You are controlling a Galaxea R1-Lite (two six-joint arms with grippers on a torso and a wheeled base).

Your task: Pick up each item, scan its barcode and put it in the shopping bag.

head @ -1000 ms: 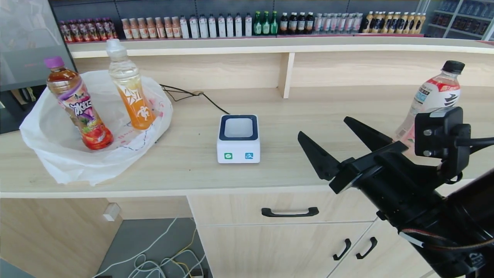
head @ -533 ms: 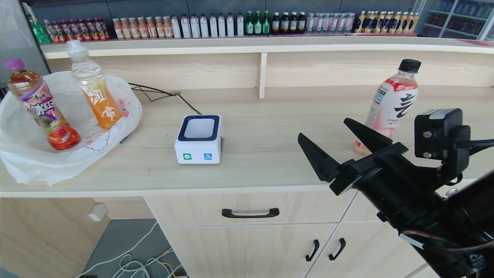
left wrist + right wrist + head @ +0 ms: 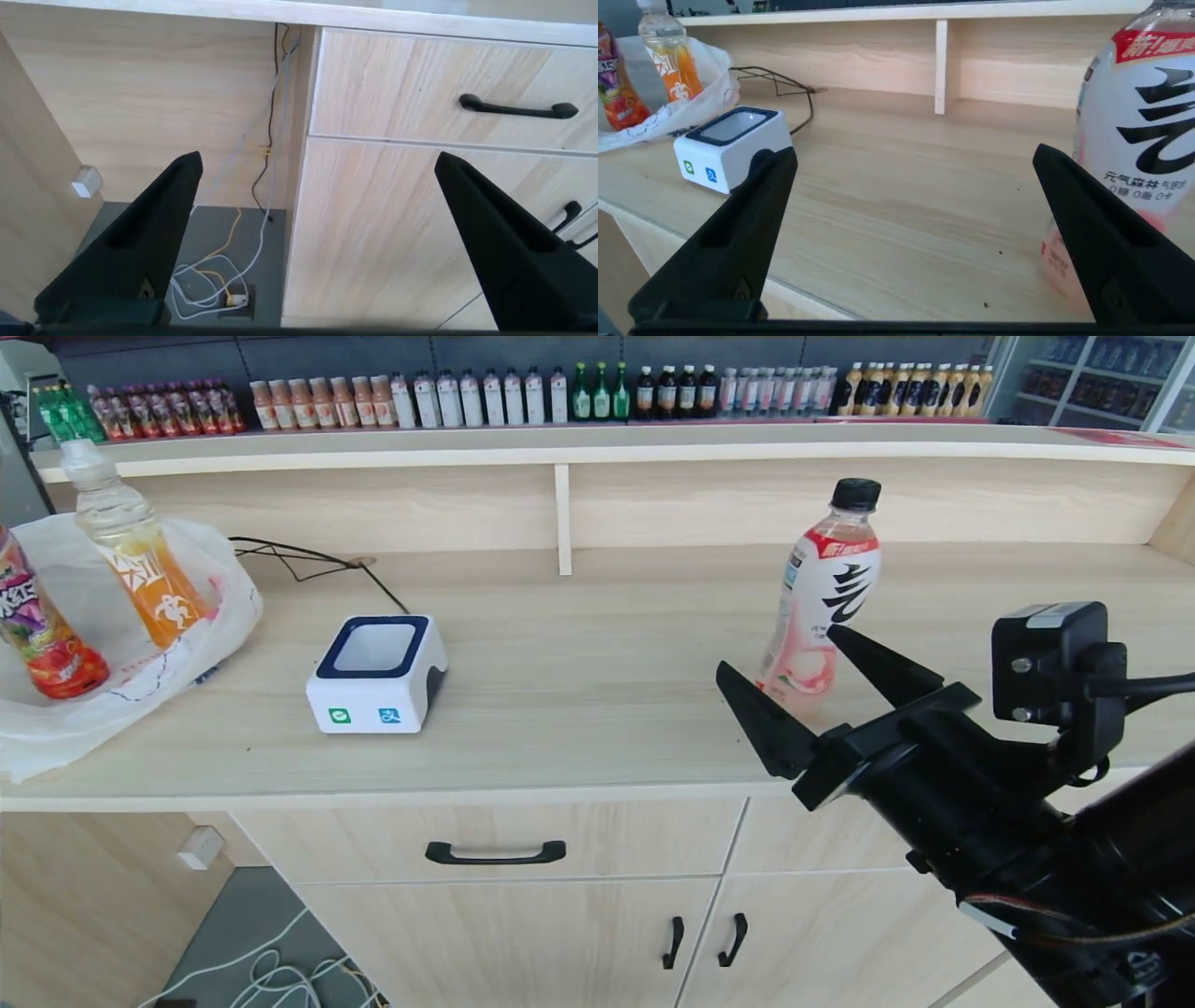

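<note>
Counter (image 3: 607,728): pale wood-grain, matt. Shopping bag (image 3: 47,728): thin white plastic, crinkled, semi-translucent. Barcode scanner (image 3: 373,700): smooth glossy white plastic. Bottle (image 3: 826,588), right of centre: clear glossy plastic.

Bare worktop (image 3: 607,691) lies wide between the scanner (image 3: 376,674) and the pink bottle (image 3: 822,597). The filled bag (image 3: 56,733) blocks the left end; an upright divider (image 3: 563,518) stands at the back edge, mid-length.

On counter (image 3: 607,747): shopping bag (image 3: 56,737) left, two bottles (image 3: 140,579) inside; barcode scanner (image 3: 378,686) right of it; drink bottle (image 3: 822,602) farther right.
</note>
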